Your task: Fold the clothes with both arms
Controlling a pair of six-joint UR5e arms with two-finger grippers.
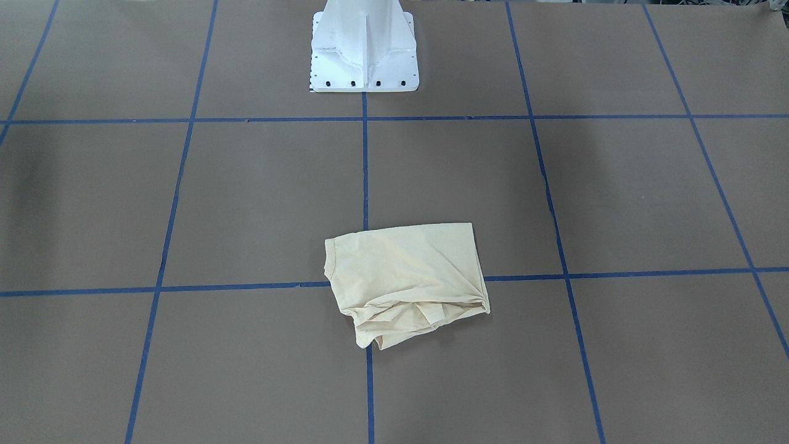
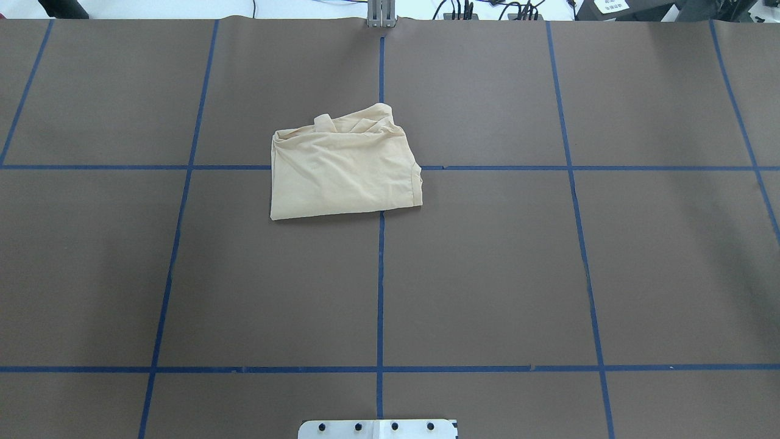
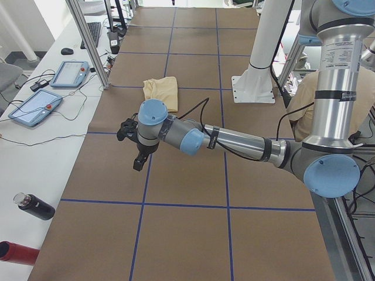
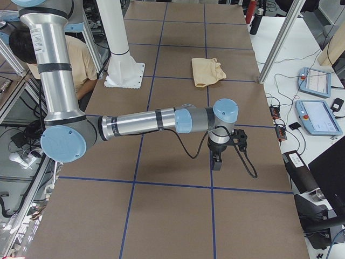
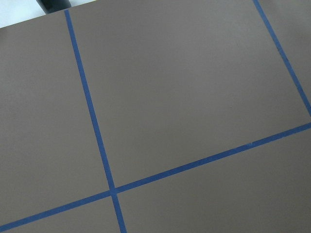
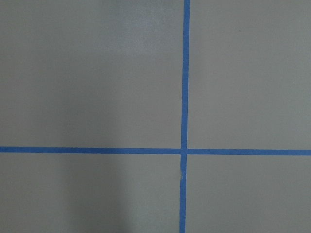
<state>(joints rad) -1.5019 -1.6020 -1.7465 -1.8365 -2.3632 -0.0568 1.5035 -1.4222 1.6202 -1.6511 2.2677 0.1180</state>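
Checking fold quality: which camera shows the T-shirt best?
Overhead exterior: the T-shirt lies whole, unobstructed, folded edges clear. Front-facing also shows it whole, rumpled side nearest. Both side views show it small and far. Wrist views miss it.

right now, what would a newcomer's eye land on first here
The pale beige T-shirt, folded into a rumpled bundle, lies on the brown table across a crossing of blue tape lines. In the side views the left arm and right arm stretch low over the table, well clear of it.
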